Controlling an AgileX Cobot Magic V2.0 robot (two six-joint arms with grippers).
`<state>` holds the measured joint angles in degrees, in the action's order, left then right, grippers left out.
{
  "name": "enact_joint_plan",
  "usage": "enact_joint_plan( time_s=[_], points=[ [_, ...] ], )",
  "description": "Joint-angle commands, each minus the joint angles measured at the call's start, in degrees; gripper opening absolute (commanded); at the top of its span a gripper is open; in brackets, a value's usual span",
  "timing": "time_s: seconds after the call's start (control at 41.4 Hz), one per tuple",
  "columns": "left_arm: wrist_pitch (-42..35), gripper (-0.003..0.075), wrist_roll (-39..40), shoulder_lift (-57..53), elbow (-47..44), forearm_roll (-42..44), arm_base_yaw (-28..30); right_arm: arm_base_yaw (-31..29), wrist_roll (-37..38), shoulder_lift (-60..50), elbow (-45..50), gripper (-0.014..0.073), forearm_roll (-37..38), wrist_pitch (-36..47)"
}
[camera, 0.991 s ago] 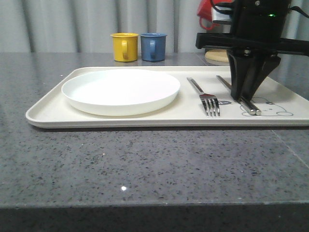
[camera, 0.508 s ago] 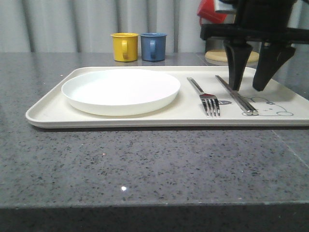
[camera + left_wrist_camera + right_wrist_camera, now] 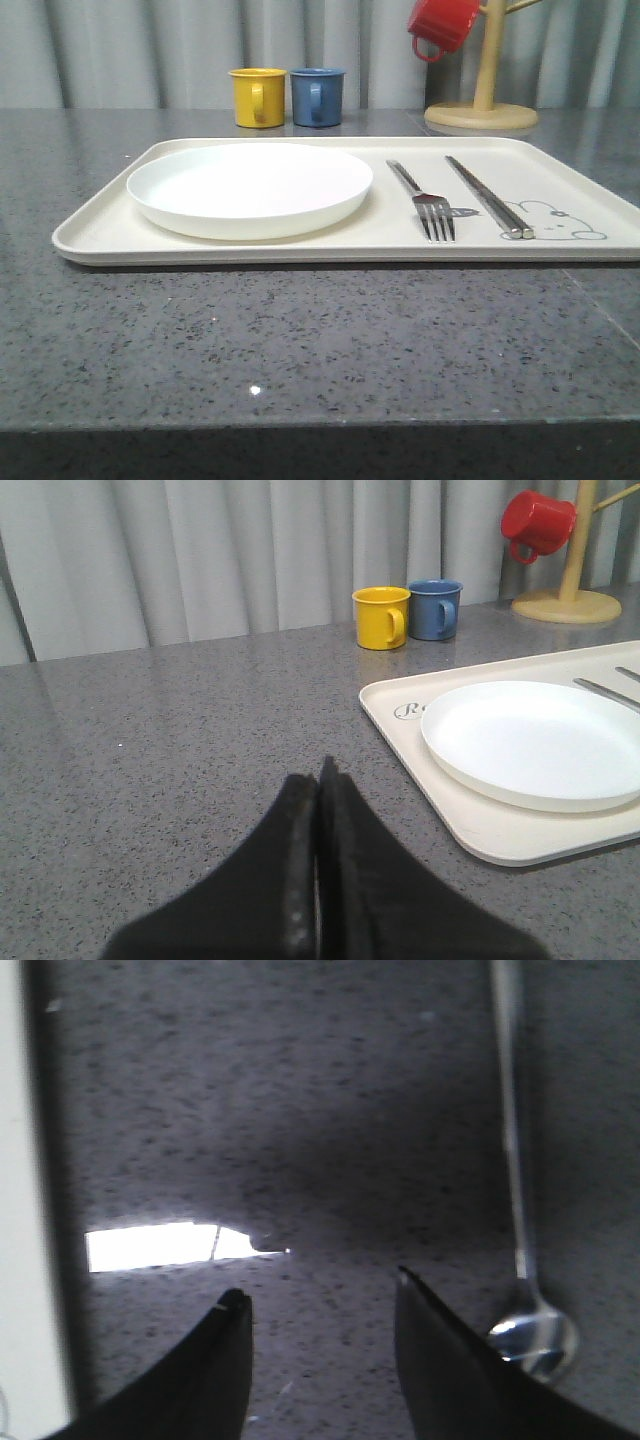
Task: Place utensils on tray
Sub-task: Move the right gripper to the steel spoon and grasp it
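The cream tray (image 3: 110, 232) lies across the grey table. On it sit a round white plate (image 3: 250, 188), a silver fork (image 3: 424, 200) and a pair of metal chopsticks (image 3: 487, 195) beside a rabbit drawing. My left gripper (image 3: 319, 780) hovers shut and empty over bare table, left of the tray (image 3: 500, 835) and plate (image 3: 535, 742). In the right wrist view my right gripper (image 3: 320, 1300) is open above the dark tabletop. A metal spoon (image 3: 520, 1200) lies there just beside one fingertip, its bowl near that finger. The tray's edge (image 3: 25, 1260) shows on the other side.
A yellow mug (image 3: 258, 97) and a blue mug (image 3: 318, 96) stand behind the tray. A wooden mug stand (image 3: 482, 105) with a red mug (image 3: 440, 25) hanging on it is at the back right. Grey curtains close off the far side.
The right gripper opened, let go of the chopsticks on the tray, rose and left the front view. The chopsticks stay beside the fork.
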<state>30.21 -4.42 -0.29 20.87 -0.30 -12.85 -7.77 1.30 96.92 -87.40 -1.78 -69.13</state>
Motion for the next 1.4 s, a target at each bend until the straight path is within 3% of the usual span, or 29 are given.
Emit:
enact_joint_plan(
  time_s=[0.0,0.218,0.411,0.798,0.919,1.161,1.378],
  points=[
    [-5.1,-0.0019,0.6,0.5,1.5,-0.5,0.1,-3.2,-2.3,-2.1,-1.6,0.0369,0.3,0.7],
    [-5.1,-0.0019,0.6,0.5,1.5,-0.5,0.1,-6.4,-3.8,1.0,-1.6,0.0369,0.7,1.3],
    [-5.1,-0.0019,0.6,0.5,1.5,-0.5,0.1,-6.6,-3.8,3.6,-1.6,0.0369,4.3,3.6],
    [-5.1,-0.0019,0.6,0.5,1.5,-0.5,0.1,-6.6,-3.8,6.4,-1.6,0.0357,4.3,5.3],
    [-5.1,-0.0019,0.6,0.5,1.5,-0.5,0.1,-6.6,-3.8,6.5,-1.6,0.0267,4.3,5.3],
    [-5.1,-0.0019,0.6,0.5,1.5,-0.5,0.1,-6.6,-3.8,6.5,-1.6,0.0006,4.3,4.5],
    [-5.1,-0.0019,0.6,0.5,1.5,-0.5,0.1,-6.6,-3.6,5.1,-1.6,-0.004,4.3,4.0]
  ],
)
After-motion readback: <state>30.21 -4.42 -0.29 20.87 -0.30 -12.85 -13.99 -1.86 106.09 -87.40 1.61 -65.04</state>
